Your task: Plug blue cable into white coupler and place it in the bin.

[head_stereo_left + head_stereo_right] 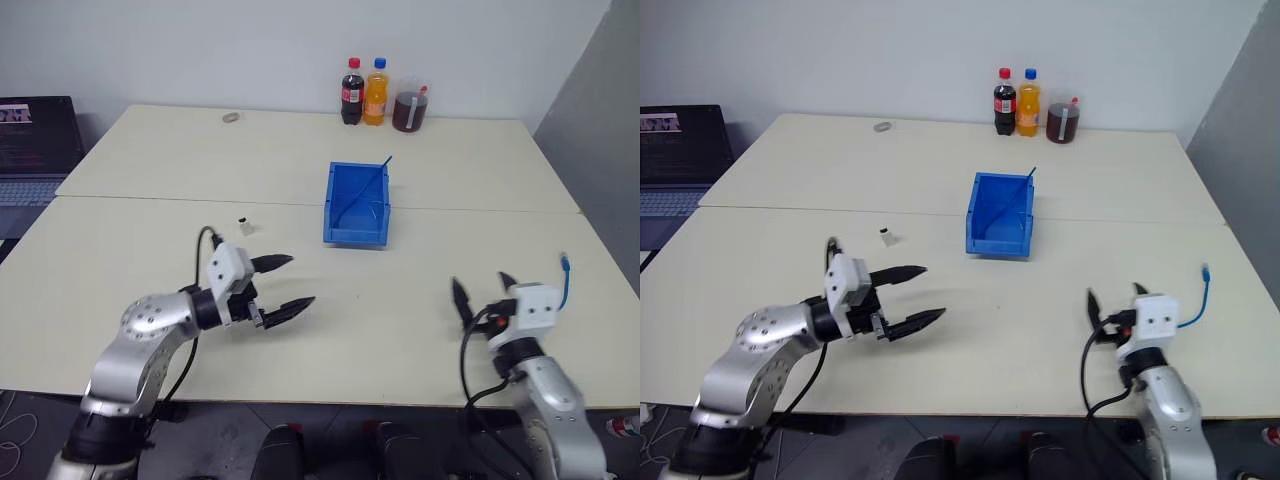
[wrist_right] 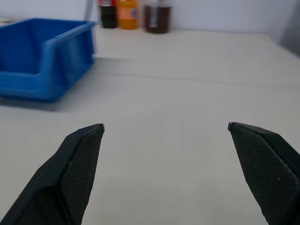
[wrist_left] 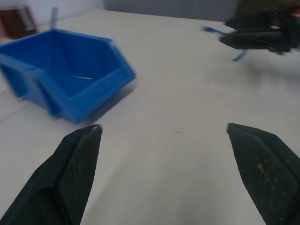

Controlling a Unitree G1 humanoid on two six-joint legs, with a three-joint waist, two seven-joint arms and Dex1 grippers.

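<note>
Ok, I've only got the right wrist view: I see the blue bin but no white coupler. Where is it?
Observer: The white coupler sits on the table, left of the bin and apart from it.
Operator: And the blue cable?
Observer: The blue cable is just right of the right gripper, partly hidden behind its wrist.
Operator: Is the left gripper holding anything?
Observer: No, the left gripper is open and empty, short of the coupler.

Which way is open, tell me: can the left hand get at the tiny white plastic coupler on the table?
Probably yes. The left hand is open and empty, and the tiny white plastic coupler stands alone on bare beige table just beyond it, with nothing between them.
</note>
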